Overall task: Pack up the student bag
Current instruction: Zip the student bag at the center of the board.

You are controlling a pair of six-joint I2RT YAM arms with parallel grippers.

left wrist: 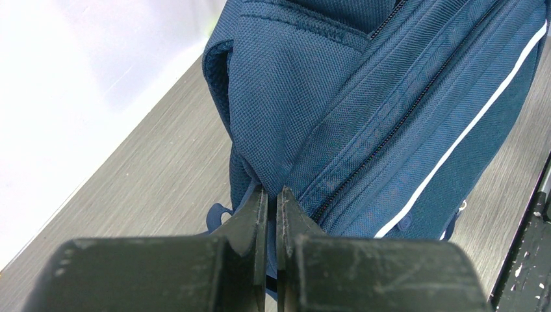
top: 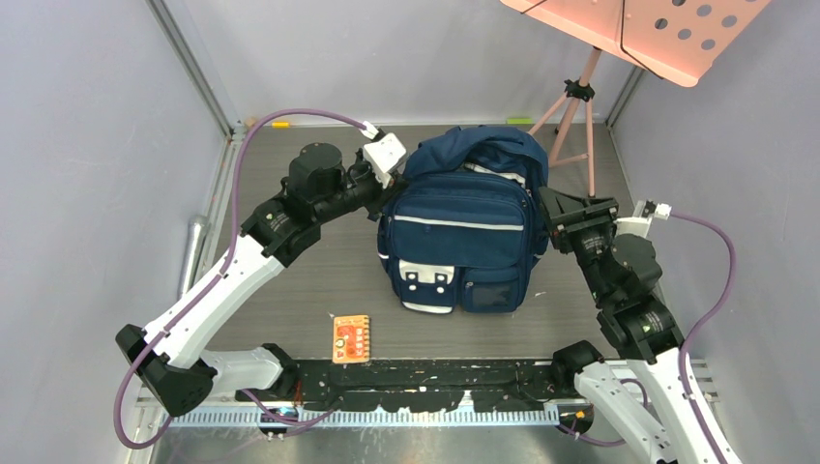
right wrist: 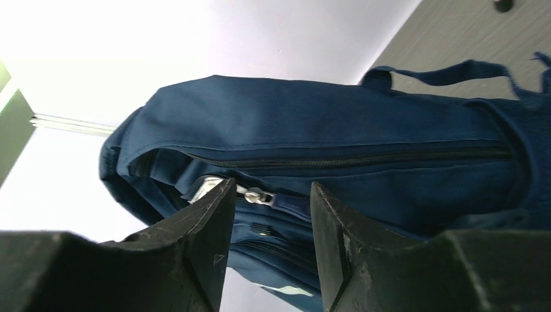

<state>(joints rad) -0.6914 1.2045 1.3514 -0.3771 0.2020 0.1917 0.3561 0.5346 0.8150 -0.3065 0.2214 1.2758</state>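
Left arm [top: 232,271] and right arm [top: 629,290] reach from 6 o'clock and flank the student bag [top: 464,237] at the centre of the table [top: 290,290], its pocket end toward 6 o'clock. Left gripper [left wrist: 273,190] is at the bag's 10 o'clock, fingers pinched together on a fabric fold. Right gripper [right wrist: 271,188] is at 2 o'clock, jaws apart astride the zip pull [right wrist: 258,195]. Small orange card [top: 351,338] lies at the bag's 7 o'clock, apart from it.
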